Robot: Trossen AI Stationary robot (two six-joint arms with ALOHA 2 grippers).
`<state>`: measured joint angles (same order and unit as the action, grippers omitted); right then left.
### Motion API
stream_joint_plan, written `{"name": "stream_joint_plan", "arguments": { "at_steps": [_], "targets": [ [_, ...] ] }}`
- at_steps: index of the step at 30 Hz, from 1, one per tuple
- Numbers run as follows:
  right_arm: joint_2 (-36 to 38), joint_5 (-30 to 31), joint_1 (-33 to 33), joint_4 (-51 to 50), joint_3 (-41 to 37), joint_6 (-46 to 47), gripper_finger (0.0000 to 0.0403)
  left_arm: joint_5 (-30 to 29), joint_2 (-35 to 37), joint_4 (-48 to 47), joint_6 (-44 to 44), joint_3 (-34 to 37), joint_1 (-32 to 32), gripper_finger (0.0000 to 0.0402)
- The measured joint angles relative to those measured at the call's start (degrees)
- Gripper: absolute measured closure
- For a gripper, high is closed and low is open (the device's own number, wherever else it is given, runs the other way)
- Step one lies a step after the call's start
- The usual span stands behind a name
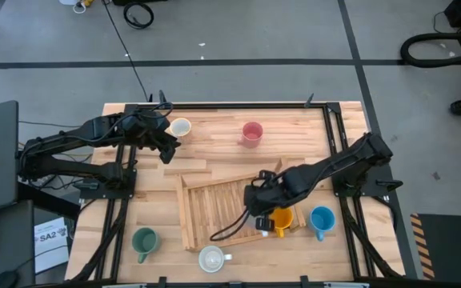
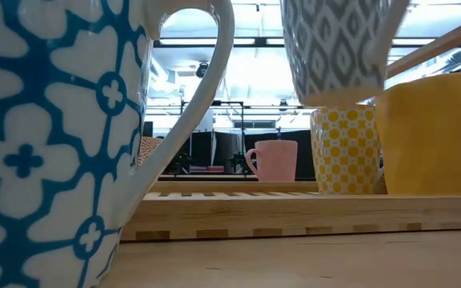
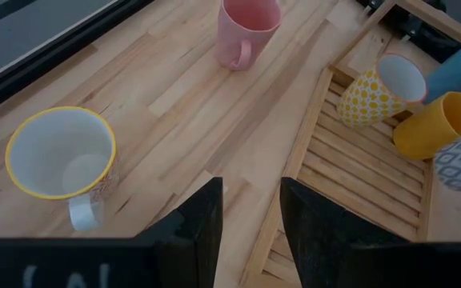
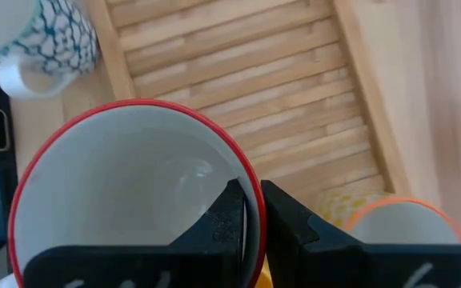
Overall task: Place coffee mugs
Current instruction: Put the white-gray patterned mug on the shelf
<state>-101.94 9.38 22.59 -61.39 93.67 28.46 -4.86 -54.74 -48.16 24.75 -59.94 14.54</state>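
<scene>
The counter is a pale wood slab, and the biggest thing on it is the slatted wooden rack lying slightly skewed at its middle. Both arms reach in from the sides. The right arm stretches across to the rack's near right corner; the left arm waits at the far left edge, its left gripper narrowly parted and holding nothing, with a yellow-rimmed mug standing upright just beside it.

The mugs are scattered: a pink mug alone at the far middle of the counter, a blue mug off the rack's right side, a dark green mug at the near left, a white mug at the near edge, and an orange mug with a yellow-dotted mug at the rack's right end.

The right gripper is pinched on the rim of a red-rimmed mug, one finger inside the wall and one outside, with the mug's mouth facing the wrist camera (so it hangs upright from the gripper). The relation that matters, as I judge it: bare rack slats lie directly below and beyond that mug, while the orange mug sits close at its side, so setting it down calls for a clear slot away from that neighbour.
</scene>
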Motion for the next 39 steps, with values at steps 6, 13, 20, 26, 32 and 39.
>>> {"name": "stream_joint_plan", "arguments": {
  "at_steps": [6, 13, 20, 26, 32, 39],
  "targets": [
    [-3.5, 0.0, 0.6, 0.6, 0.0, -0.8, 0.0365, 0.0, 0.0, 0.0, 0.0, 0.0, 0.0, 0.0269],
    [-5.2, 0.3, 0.7, 2.8, 0.0, -5.0, 0.0365, 0.0, 0.0, 0.0, 0.0, 0.0, 0.0, 0.0269],
    [-5.5, 1.4, 0.7, 3.8, -1.4, -6.2, 0.0365, 0.0, 0.0, 0.0, 0.0, 0.0, 0.0, 0.0269],
    [-5.5, 1.4, 0.6, 6.3, -6.0, -6.3, 0.0365, 0.0, 0.0, 0.0, 0.0, 0.0, 0.0, 0.0269],
    [-5.5, -0.1, 0.3, 9.3, -8.4, -7.3, 0.0365, 0.0, 0.0, 0.0, 0.0, 0.0, 0.0, 0.0269],
    [-5.5, -2.0, 0.0, 10.3, -8.7, -8.0, 0.0364, 0.0, 0.0, 0.1, 0.0, 0.0, 0.0, 0.0269]
  ]
}}
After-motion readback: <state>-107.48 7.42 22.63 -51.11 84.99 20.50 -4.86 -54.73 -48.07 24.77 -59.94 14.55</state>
